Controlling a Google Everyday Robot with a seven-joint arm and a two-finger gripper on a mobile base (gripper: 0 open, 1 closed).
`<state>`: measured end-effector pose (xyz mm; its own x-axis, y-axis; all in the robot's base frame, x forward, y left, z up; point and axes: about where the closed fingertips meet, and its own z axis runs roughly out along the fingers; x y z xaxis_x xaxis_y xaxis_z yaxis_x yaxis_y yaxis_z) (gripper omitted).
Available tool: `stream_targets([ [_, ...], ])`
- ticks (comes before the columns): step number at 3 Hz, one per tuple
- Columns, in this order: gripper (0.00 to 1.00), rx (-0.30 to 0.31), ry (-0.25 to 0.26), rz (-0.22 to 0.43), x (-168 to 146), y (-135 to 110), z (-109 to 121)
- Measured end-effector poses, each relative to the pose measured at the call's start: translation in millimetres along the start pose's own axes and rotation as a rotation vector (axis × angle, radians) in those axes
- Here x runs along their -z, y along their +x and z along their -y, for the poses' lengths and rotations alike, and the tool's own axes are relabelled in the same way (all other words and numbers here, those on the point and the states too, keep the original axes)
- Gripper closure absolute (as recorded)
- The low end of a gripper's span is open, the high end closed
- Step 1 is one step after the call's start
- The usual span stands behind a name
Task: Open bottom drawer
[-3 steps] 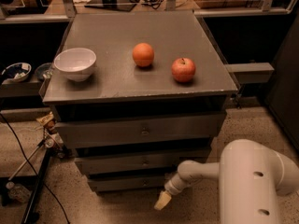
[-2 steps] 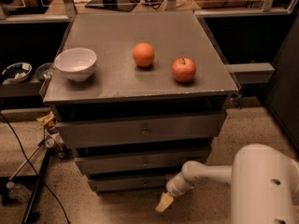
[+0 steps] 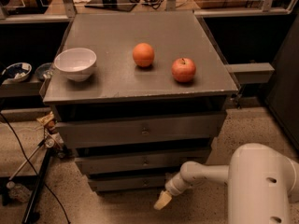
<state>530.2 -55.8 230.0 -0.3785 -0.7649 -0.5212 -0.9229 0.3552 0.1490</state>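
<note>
the gripper hangs low over the speckled floor, at the end of the white arm that reaches in from the lower right. from this view i cannot tell whether it is open or closed; it shows only as a pale tip pointing down and to the left, and nothing appears to be held in it.

the bottom drawer is the lowest and thinnest of the three grey fronts on the cabinet, a flat strip sitting under the mid-sized front and just above the floor. it looks fully shut, flush with the fronts above it.

the relation that matters: the strip's long axis runs left to right across the view, and the gripper sits just below and in front of its right end, near it but seemingly apart from it. the middle of the strip, where a pull would be, lies up and to the left of the gripper; i cannot pick the knob out clearly. so the next move likely calls for a short shift leftward and a slight rise toward the drawer face, then a straight pull out toward the camera, square to the strip.
</note>
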Motion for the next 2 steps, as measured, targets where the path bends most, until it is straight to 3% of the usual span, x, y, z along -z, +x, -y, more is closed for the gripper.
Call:
stream_targets([
  [2, 0.00, -0.013, 0.099, 0.029, -15.9, -14.4, 36.9],
])
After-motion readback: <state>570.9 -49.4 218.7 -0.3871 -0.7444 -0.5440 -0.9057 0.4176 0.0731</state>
